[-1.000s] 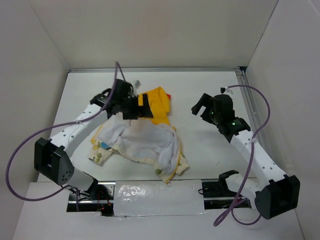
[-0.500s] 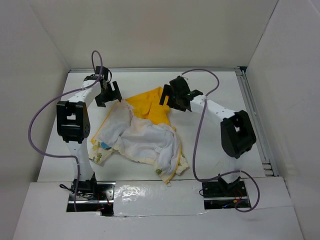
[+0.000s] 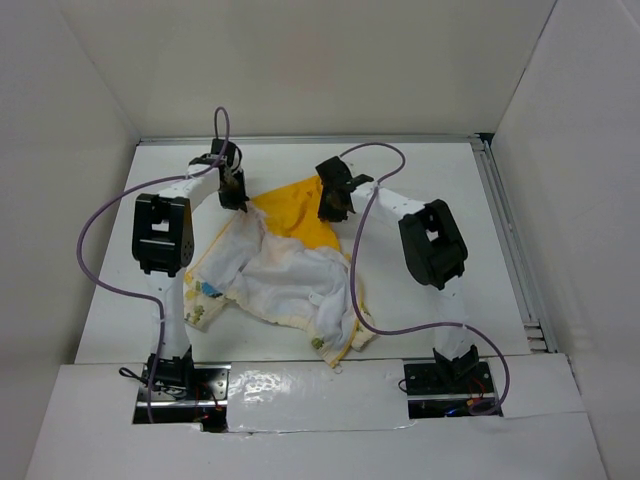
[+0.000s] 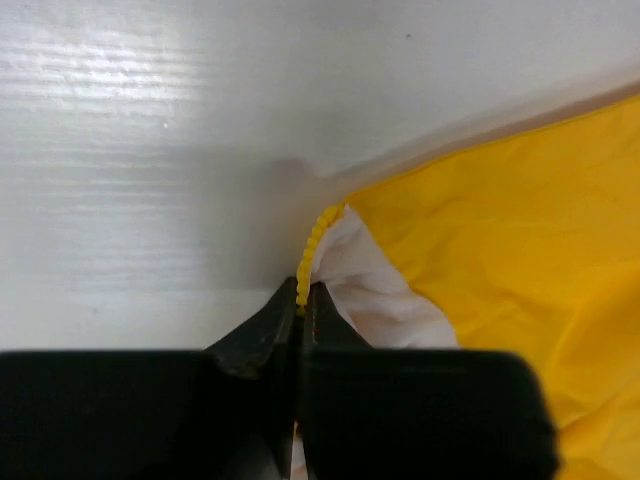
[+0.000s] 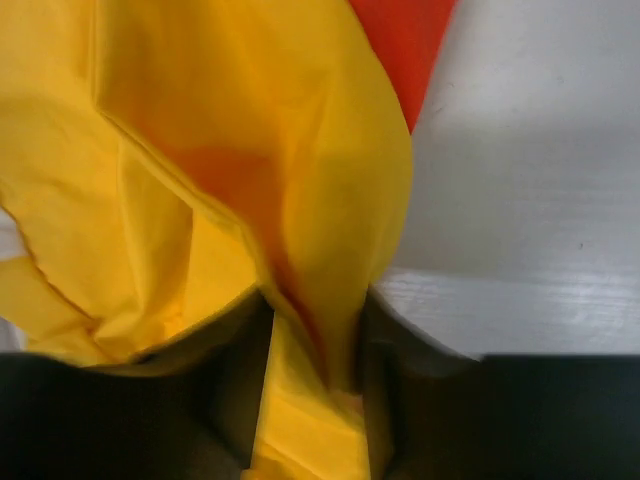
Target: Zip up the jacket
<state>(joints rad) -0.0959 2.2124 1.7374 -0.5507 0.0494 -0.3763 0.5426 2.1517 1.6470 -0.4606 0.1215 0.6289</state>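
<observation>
The jacket point(image 3: 285, 275) lies crumpled in the middle of the table, cream body toward me, yellow hood point(image 3: 300, 212) at the far side. My left gripper point(image 3: 238, 200) sits at the hood's left corner. In the left wrist view its jaws point(image 4: 303, 292) are shut on the yellow zipper strip point(image 4: 312, 240), whose teeth stick out past the tips. My right gripper point(image 3: 331, 207) is at the hood's right edge. In the right wrist view it point(image 5: 318, 330) is closing on a fold of yellow hood fabric point(image 5: 250, 150), next to an orange-red patch point(image 5: 405, 50).
White walls enclose the table on three sides. A metal rail point(image 3: 508, 225) runs along the right edge. Purple cables point(image 3: 105, 225) loop beside both arms. A strip of shiny tape point(image 3: 310, 385) lies between the arm bases at the near edge.
Both grippers were open and off the cloth. The left moved left onto the zipper edge and shut; the right moved left and down onto the hood and is closing.
</observation>
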